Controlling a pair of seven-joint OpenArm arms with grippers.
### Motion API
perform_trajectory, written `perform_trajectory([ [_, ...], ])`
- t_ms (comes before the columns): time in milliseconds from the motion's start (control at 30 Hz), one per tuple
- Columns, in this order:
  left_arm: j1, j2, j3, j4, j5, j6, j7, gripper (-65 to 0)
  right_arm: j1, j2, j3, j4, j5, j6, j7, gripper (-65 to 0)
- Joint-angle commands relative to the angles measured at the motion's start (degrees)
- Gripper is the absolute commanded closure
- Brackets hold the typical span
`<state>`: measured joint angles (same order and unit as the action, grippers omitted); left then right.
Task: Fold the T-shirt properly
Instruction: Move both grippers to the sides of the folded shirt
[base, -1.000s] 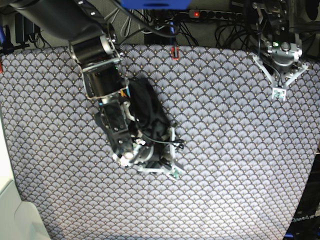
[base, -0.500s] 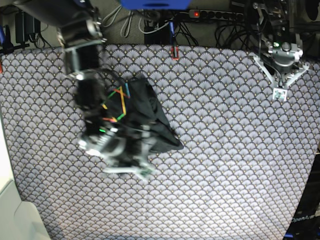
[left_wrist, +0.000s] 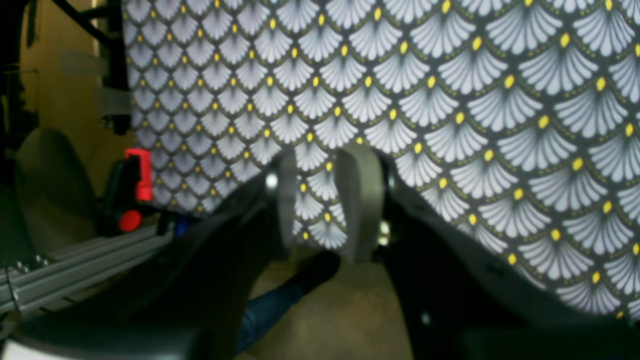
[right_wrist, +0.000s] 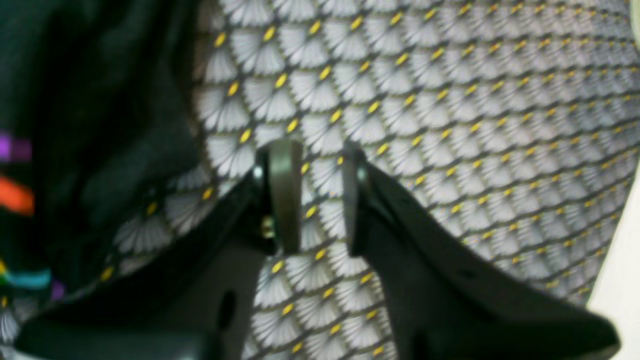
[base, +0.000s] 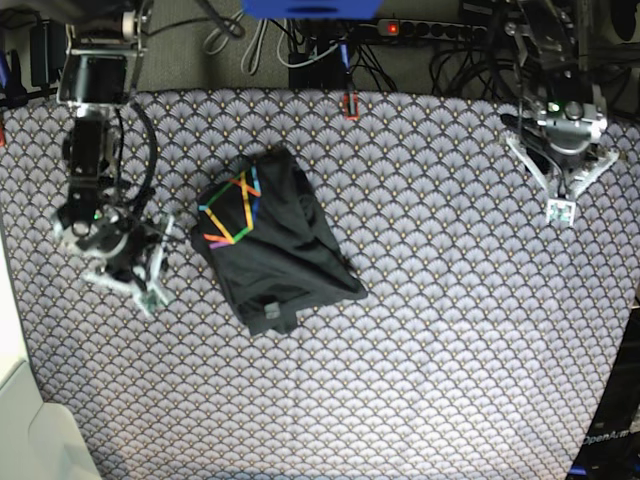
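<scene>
The T-shirt (base: 285, 255) lies folded into a compact dark bundle left of the table's middle, its rainbow line print (base: 232, 210) facing up at the far-left corner. My right gripper (base: 148, 288) hovers over the cloth to the left of it, clear of the fabric. In the right wrist view the T-shirt (right_wrist: 100, 125) fills the left side, and the right gripper (right_wrist: 322, 200) has a narrow gap with nothing in it. My left gripper (base: 560, 208) hangs at the far right edge; the left gripper (left_wrist: 317, 200) stands slightly apart and empty.
A scallop-patterned tablecloth (base: 450, 330) covers the table. A red clamp (base: 349, 104) sits on the far edge, with a power strip (base: 420, 28) and cables behind it. A white surface (base: 30, 420) borders the front left corner. The table's edge and floor show under the left gripper.
My right arm has lifted off the T-shirt and swung left, its jaws narrowing. The shirt stays on the table with its print now uncovered. The left arm has moved slightly toward the front.
</scene>
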<state>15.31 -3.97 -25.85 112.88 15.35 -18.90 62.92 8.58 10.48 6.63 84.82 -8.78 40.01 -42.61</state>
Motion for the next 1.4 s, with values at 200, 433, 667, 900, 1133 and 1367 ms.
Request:
perform_trajectory([
  [200, -0.76, -0.82, -0.13, 0.92, 0.34, 0.21, -0.81, -17.6, -3.35, -2.08, 0.09, 0.94, 0.47, -0.01, 0.72, -10.8],
  [433, -0.59, -0.82, -0.13, 1.01, 0.34, 0.21, -0.81, -17.6, -8.45, -5.51, -0.08, 1.29, 0.56, -0.01, 0.63, -10.4],
  [667, -0.41, -0.82, -0.22, 1.10, 0.34, 0.21, -0.81, -17.6, -12.05, -8.24, -0.17, 1.65, 0.56, -0.01, 0.72, -10.4],
  [900, -0.32, -0.82, -0.31, 1.10, 0.34, 0.21, -0.81, -17.6, -17.59, -10.61, -6.24, 11.76, 0.56, -0.01, 0.37, -10.4],
  [1133, -0.06, -0.91, -0.48, 1.19, 0.34, 0.21, -0.81, -17.6, -21.28, -10.61, -12.57, 15.10, 0.56, -0.01, 0.37, -10.4],
  [1367, 1.00, -0.91, -0.48, 1.19, 0.34, 0.21, -0.81, -17.6, -20.84, -8.94, -6.15, 15.10, 0.47, -0.01, 0.28, -10.4],
])
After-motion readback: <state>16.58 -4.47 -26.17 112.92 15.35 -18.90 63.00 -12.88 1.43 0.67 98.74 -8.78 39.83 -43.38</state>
